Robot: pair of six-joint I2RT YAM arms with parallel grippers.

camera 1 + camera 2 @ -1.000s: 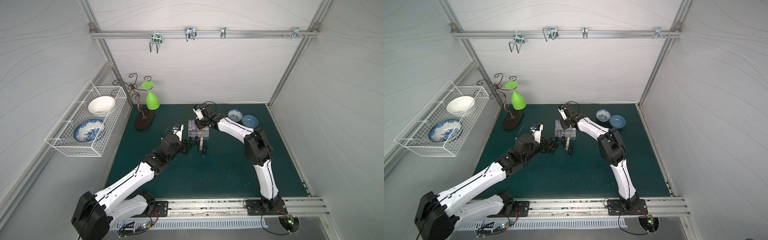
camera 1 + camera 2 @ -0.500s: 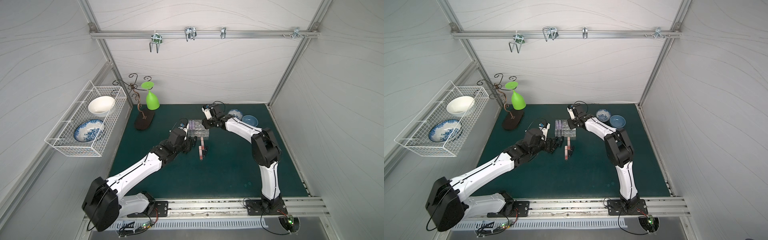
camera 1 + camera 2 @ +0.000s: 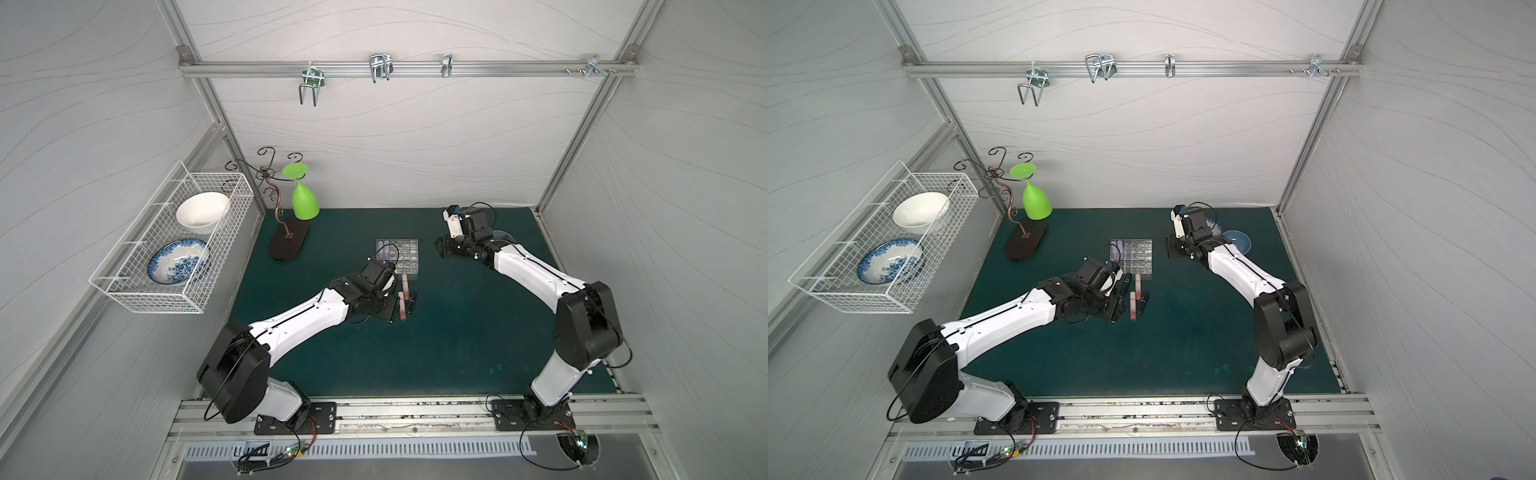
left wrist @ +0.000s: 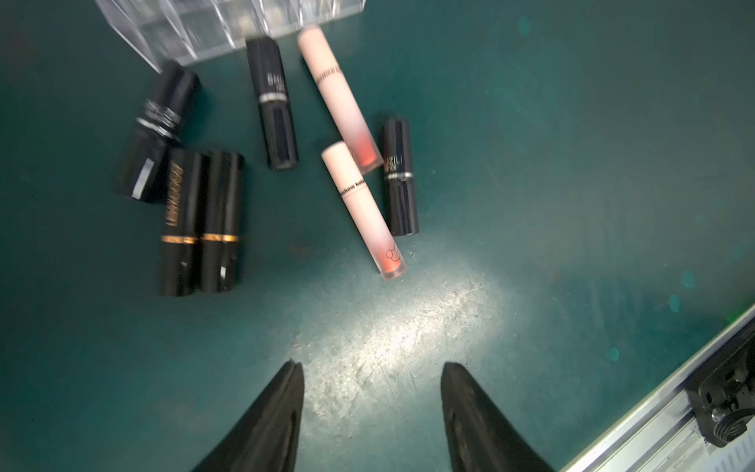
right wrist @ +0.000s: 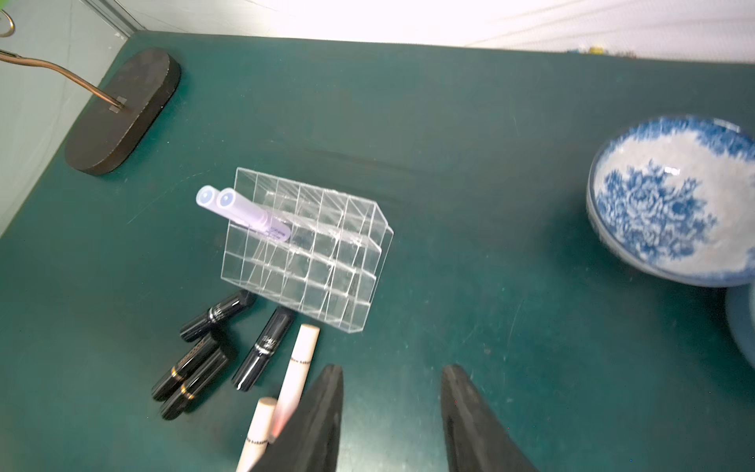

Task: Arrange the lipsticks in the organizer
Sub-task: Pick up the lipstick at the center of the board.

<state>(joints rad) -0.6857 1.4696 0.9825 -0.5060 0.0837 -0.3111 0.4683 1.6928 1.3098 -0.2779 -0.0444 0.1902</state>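
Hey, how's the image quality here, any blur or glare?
Left wrist view: the glossy black lipstick tubes are smeared by motion blur, and glare brightens a patch of the dark green mat. Right wrist view: the white wall is blown out, the blue-and-white patterned bowl looks soft. Both top views: sharp, evenly lit.

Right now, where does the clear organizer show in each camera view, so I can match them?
Top view: organizer near the middle of the mat.
Top view: also mid-mat.
Left wrist: only one corner, cut off by the frame, beyond the loose lipsticks.
Right wrist: whole, ahead of the right claw.
Shared landmark: the peach-pink lipstick lying with one end at its wall.
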